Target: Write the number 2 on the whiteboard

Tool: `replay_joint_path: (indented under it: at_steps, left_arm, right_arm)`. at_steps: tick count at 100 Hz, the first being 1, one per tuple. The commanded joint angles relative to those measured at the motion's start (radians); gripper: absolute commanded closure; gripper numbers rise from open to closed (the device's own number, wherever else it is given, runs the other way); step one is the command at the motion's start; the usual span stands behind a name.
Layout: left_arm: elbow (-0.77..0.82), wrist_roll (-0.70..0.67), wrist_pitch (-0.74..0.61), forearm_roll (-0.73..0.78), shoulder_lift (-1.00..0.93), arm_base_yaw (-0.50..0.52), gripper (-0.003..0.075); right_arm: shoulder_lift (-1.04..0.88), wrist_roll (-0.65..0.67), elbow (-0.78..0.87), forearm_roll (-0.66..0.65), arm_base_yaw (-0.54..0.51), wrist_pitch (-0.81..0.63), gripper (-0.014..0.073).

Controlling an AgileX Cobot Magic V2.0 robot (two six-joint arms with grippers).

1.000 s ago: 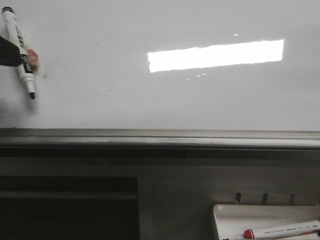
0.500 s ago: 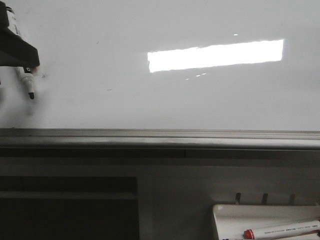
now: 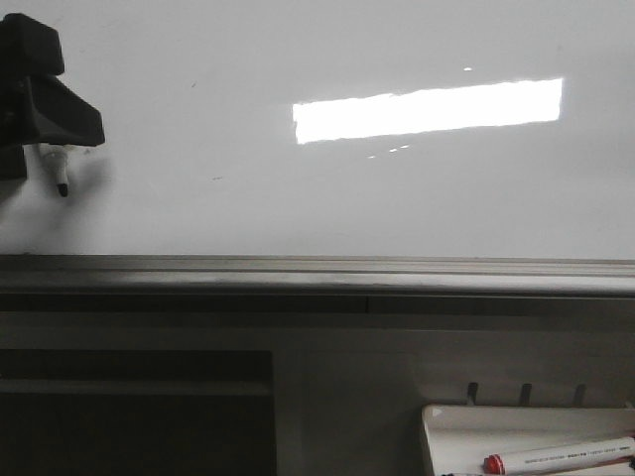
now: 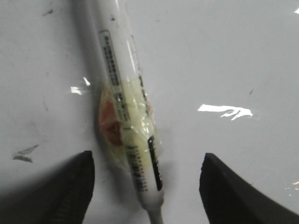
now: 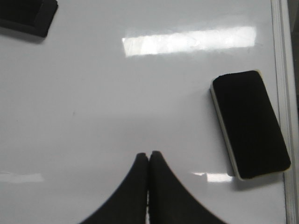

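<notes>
Counting it up — one whiteboard [image 3: 327, 213], and everything gets placed off that. Markers: at least three. One white marker [image 4: 127, 121] lies against the board's surface, wrapped in a band of tape with something pinkish under it; the second, a red-capped marker [image 3: 561, 457], sits in the single small tray [image 3: 446, 436] below the board's rail. Erasers: two — one black eraser [image 5: 250, 123] near the board's metal edge, another dark block [image 5: 29, 16] well apart from it, only partly in view. Grippers: two, a left gripper [image 4: 147, 186] and a right gripper [image 5: 148, 186]. Bright rectangular reflections on the board: one [image 3: 427, 109].
</notes>
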Motion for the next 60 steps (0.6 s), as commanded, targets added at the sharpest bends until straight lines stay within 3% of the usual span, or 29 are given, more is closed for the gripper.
replay_joint_path:
  at_steps: [1, 28, 35, 52, 60]
  left_arm:
    - [-0.039, 0.000, -0.068, 0.010, 0.005, -0.007, 0.0282]
    - [-0.041, 0.000, -0.081, 0.008, 0.058, -0.007, 0.0298]
    - [-0.041, 0.000, -0.083, 0.008, 0.058, -0.007, 0.0377]
    - [-0.041, 0.000, -0.061, 0.010, 0.058, -0.007, 0.0719]
    - [-0.041, 0.000, -0.039, 0.020, 0.058, -0.007, 0.0741]
  right_arm:
    - [0.016, -0.011, -0.037, -0.010, 0.001, -0.090, 0.0654]
    - [0.016, -0.011, -0.037, -0.010, 0.001, -0.091, 0.0654]
    - [0.016, -0.011, -0.037, -0.010, 0.001, -0.091, 0.0654]
    - [0.016, -0.011, -0.037, -0.010, 0.001, -0.091, 0.0654]
    - [0.016, -0.011, -0.037, -0.010, 0.001, -0.082, 0.0654]
